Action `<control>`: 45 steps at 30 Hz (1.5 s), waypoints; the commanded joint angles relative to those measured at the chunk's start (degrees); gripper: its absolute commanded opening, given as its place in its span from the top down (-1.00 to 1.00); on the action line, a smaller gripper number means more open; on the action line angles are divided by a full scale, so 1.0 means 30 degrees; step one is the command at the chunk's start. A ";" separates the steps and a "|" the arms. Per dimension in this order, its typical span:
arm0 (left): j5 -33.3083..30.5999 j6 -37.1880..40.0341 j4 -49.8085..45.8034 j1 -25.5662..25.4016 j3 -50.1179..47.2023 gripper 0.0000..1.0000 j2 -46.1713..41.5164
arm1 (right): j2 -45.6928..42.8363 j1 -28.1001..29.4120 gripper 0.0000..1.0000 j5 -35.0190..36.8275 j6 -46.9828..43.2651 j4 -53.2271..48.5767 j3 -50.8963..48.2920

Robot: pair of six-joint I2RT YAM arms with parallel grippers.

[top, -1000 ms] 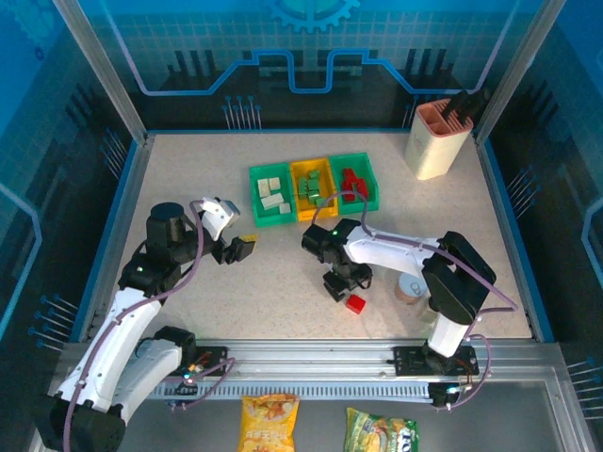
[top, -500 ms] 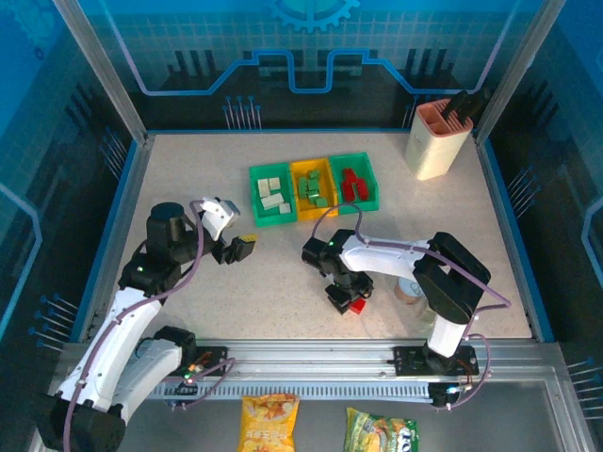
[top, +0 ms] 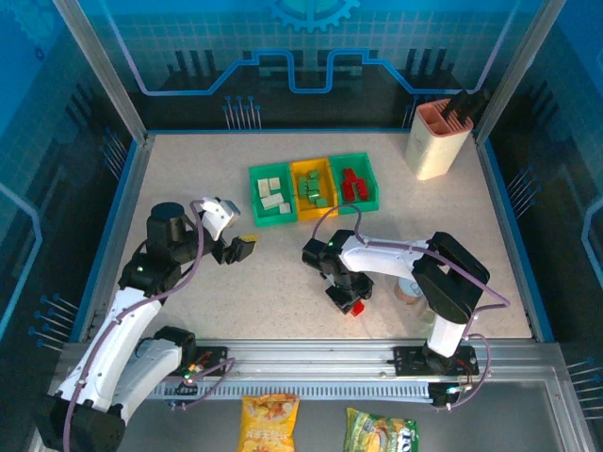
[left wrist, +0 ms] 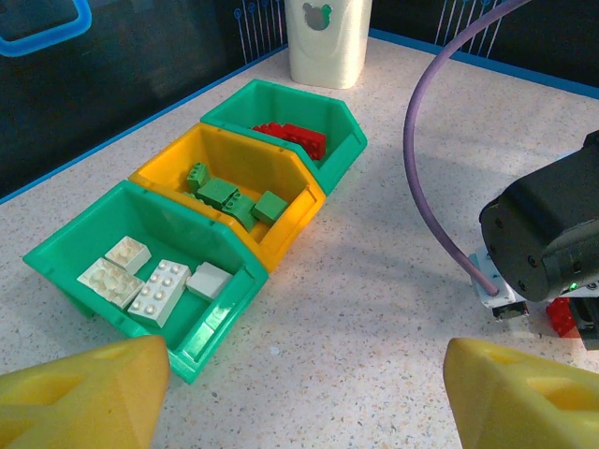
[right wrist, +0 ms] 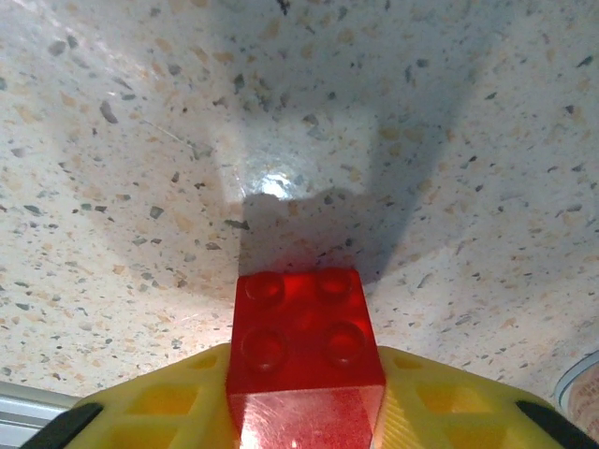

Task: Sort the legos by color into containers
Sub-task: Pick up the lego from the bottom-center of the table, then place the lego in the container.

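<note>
One red lego [right wrist: 304, 337] lies on the table, and my right gripper [right wrist: 306, 379] is shut on it, its yellow fingers pressed against both sides. From above, that gripper [top: 350, 303] sits low at the table's front centre with the red lego [top: 358, 307] at its tip. Three containers stand in a row: a green bin [left wrist: 56, 257] with cream legos [left wrist: 154, 290], a yellow bin [left wrist: 168, 159] with green legos [left wrist: 229, 196], and a green bin [left wrist: 342, 117] with red legos [left wrist: 295, 138]. My left gripper [top: 236, 247] hangs open over bare table, left of the bins.
A tall cream holder with a pink rim [top: 438, 141] stands at the back right. A small round can [top: 412, 287] sits right of my right gripper. Two snack bags [top: 268, 422] lie in front of the rail. A purple cable [left wrist: 421, 187] loops off the right arm.
My right gripper moved toward the front over the loose red lego and closed on it. The left arm has not moved.
</note>
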 commanded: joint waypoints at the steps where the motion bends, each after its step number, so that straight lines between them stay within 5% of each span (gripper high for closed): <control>1: -0.0043 0.0430 0.0261 -0.0125 -0.0298 -0.56 0.0017 | 0.0000 0.0266 0.28 -0.0314 0.0271 -0.0514 0.0485; 10: -0.0177 0.0483 0.0174 -0.0125 -0.0328 -0.56 -0.0136 | -0.0830 -0.0943 0.30 -0.0151 0.0048 0.0056 0.1332; 24: -0.0394 0.0595 0.0034 -0.0155 -0.0298 -0.56 -0.0209 | -0.1773 -0.6002 0.30 0.0746 -0.1493 0.0703 0.3911; 45: -0.0455 0.0624 0.0056 -0.0213 -0.0334 -0.57 -0.0210 | 0.4472 -1.0730 0.34 0.0989 -0.3288 0.1210 1.3763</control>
